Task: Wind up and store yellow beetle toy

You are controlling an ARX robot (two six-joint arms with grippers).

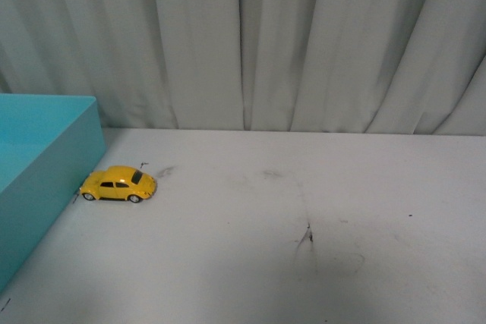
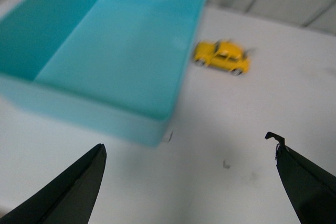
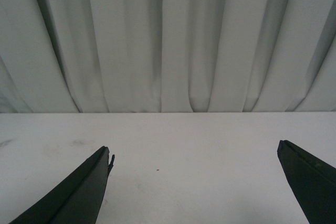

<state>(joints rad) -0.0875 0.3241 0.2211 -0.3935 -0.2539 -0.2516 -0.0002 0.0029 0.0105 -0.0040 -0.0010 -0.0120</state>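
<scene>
A pale table (image 1: 304, 248) fills the lower front view. At its left edge stands an open turquoise box (image 1: 53, 180), and the left wrist view shows nothing inside it. The yellow beetle toy (image 1: 118, 184) sits on its wheels at centre left. One end is against or just beside the box wall, and its length runs across the frame. The left gripper (image 2: 188, 142), jaws wide and holding nothing, has the toy ahead, upper middle of its view. The right gripper (image 3: 193, 147), equally wide, has no toy in view, so the left arm looks nearer.
</scene>
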